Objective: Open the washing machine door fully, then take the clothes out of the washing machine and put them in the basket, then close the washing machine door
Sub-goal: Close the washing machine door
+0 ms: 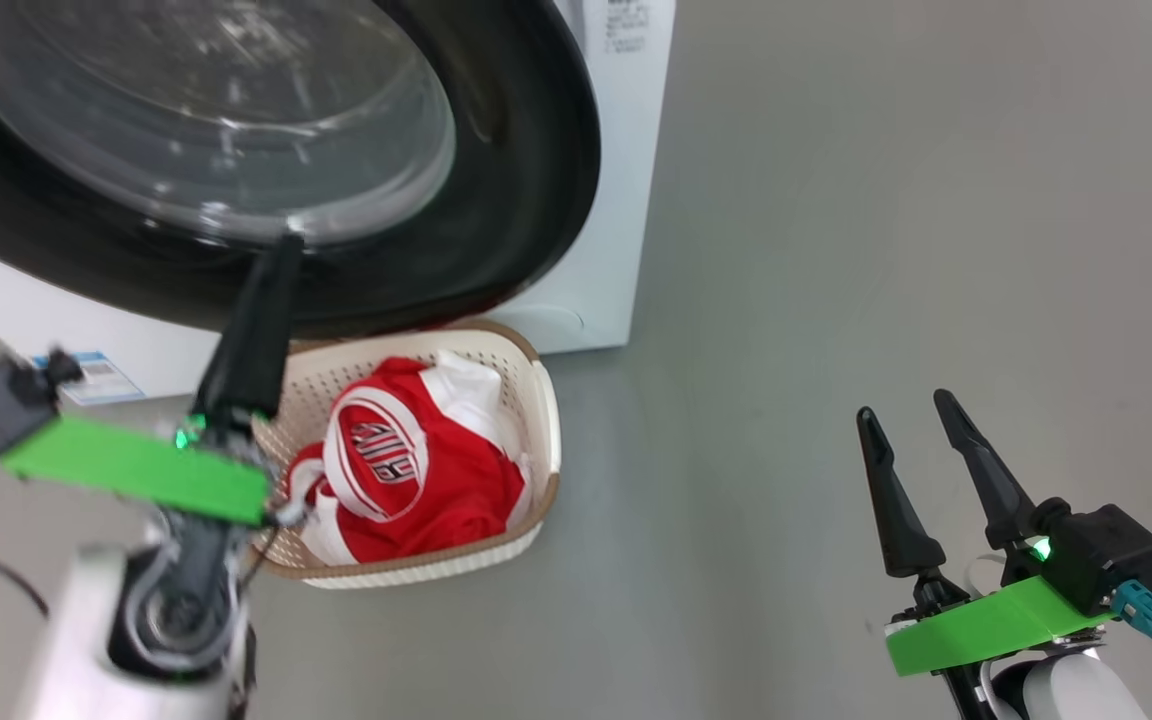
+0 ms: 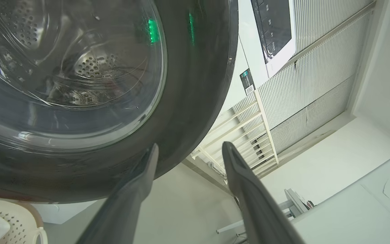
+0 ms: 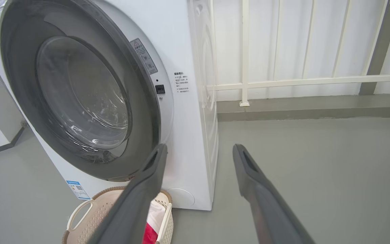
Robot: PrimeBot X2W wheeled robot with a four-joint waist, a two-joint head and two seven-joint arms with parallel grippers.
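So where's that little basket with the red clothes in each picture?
Head view: the basket sits just left of centre, lower half, holding the red clothes.
Left wrist view: the basket peeks in at the bottom left corner.
Right wrist view: the basket is at the bottom edge, left of centre.
Shared landmark: the washing machine door, right above it in every view.

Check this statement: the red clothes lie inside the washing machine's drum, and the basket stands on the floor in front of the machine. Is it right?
No. The red clothes lie in the basket, not inside the drum, as the head view shows. The basket does stand on the floor in front of the washing machine.
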